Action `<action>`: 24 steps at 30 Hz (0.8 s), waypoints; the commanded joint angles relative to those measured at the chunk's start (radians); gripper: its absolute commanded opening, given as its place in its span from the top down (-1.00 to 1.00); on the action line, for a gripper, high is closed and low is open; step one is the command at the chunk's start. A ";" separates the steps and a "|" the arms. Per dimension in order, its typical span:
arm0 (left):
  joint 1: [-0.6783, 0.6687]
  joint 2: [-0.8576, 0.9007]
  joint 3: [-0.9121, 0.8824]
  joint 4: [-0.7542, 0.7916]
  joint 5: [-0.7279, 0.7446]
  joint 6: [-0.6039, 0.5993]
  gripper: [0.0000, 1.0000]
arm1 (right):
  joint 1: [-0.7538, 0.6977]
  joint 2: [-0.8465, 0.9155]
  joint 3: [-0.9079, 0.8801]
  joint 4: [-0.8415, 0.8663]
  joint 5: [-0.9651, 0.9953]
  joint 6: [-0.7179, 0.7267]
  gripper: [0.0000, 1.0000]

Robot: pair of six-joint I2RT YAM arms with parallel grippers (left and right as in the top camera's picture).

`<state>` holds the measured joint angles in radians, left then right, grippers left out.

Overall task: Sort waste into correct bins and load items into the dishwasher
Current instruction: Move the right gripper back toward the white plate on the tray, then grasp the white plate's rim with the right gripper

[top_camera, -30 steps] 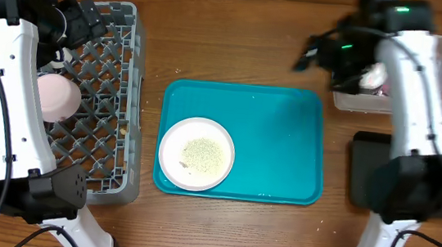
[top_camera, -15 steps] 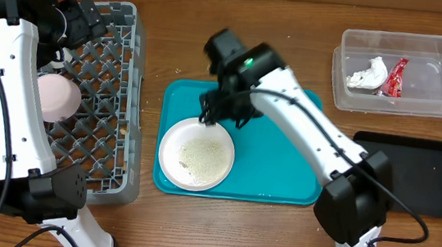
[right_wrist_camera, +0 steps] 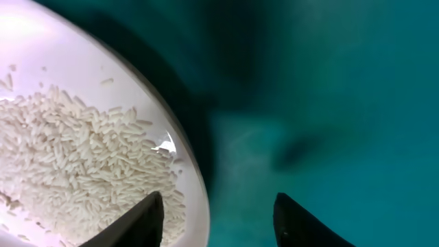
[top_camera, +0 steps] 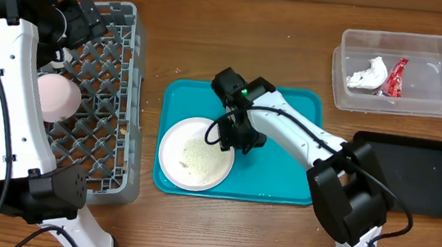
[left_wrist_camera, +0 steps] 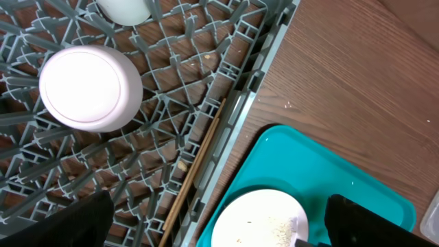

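I had the right hand (right_wrist_camera: 218, 218) spread, fingers straddling the rim of the large white plate (top_camera: 172, 139) on the teal tray (top_camera: 283, 155), placed to pinch that edge and tip out its rice grains (right_wrist_camera: 75, 165) as waste. The left hand (left_wrist_camera: 219, 214) hung spread above the grey rack (top_camera: 120, 64).

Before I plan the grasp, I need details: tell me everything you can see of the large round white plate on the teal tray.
The large round white plate looks like glossy ceramic, with a raised rim. It lies flat in the left part of the teal tray, holding a patch of loose whitish rice grains. The open right gripper straddles its right rim; contact cannot be told.
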<state>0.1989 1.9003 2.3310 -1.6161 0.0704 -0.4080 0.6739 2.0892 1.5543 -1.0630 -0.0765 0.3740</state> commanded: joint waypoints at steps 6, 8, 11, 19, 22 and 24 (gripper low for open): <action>0.003 -0.004 0.009 0.001 -0.007 0.019 -1.00 | -0.004 -0.010 -0.037 0.005 0.106 0.104 0.18; 0.003 -0.004 0.009 0.001 -0.007 0.019 -1.00 | -0.009 -0.010 -0.037 -0.013 0.165 0.119 0.19; 0.003 -0.004 0.009 0.001 -0.007 0.019 -1.00 | -0.033 -0.010 -0.037 -0.043 0.182 0.121 0.18; 0.003 -0.004 0.009 0.001 -0.007 0.019 -1.00 | -0.195 -0.010 -0.037 -0.127 0.256 0.121 0.28; 0.003 -0.004 0.009 0.001 -0.007 0.019 -1.00 | -0.266 -0.011 -0.034 -0.145 0.280 0.081 0.23; 0.003 -0.004 0.009 0.001 -0.007 0.019 -0.99 | -0.307 -0.011 -0.027 -0.163 0.306 0.064 0.19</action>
<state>0.1989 1.9003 2.3310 -1.6161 0.0704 -0.4080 0.4297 2.0892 1.5284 -1.2095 0.1493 0.4641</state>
